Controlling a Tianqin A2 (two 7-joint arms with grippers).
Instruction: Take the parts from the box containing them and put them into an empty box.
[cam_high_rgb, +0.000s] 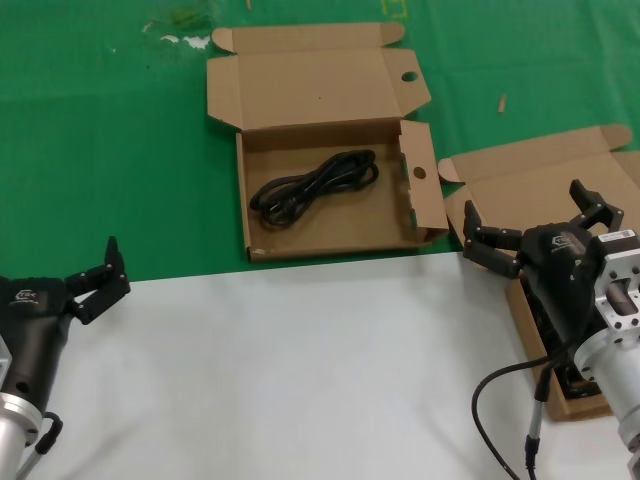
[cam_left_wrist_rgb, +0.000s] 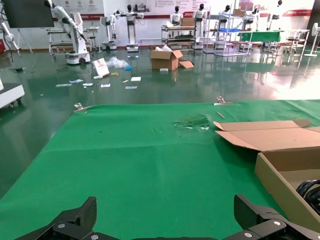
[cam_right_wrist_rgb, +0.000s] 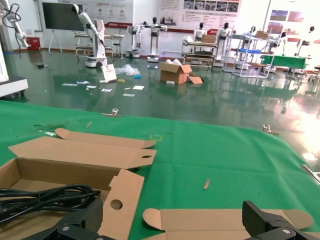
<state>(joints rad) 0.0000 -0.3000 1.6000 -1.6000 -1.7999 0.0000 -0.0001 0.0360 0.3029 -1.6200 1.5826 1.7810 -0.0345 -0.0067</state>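
The box with round-holed flaps (cam_high_rgb: 322, 88) lies open on the green cloth and holds one coiled black cable (cam_high_rgb: 315, 187). The plain-lidded box (cam_high_rgb: 545, 178) lies open at the right; my right arm covers most of its inside, where dark cable shows (cam_high_rgb: 541, 318). My right gripper (cam_high_rgb: 525, 207) is open and empty above that box's lid. My left gripper (cam_high_rgb: 95, 268) is open and empty at the near left, apart from both boxes. The right wrist view shows the open gripper (cam_right_wrist_rgb: 172, 216), the cable (cam_right_wrist_rgb: 45, 197) and the holed flap (cam_right_wrist_rgb: 120, 200). The left wrist view shows the open gripper (cam_left_wrist_rgb: 165, 210) over bare cloth.
A white sheet (cam_high_rgb: 280, 370) covers the near half of the table and green cloth (cam_high_rgb: 100, 150) the far half. My right arm's cable (cam_high_rgb: 500, 400) loops over the white sheet. Small scraps (cam_high_rgb: 180, 38) lie at the far edge.
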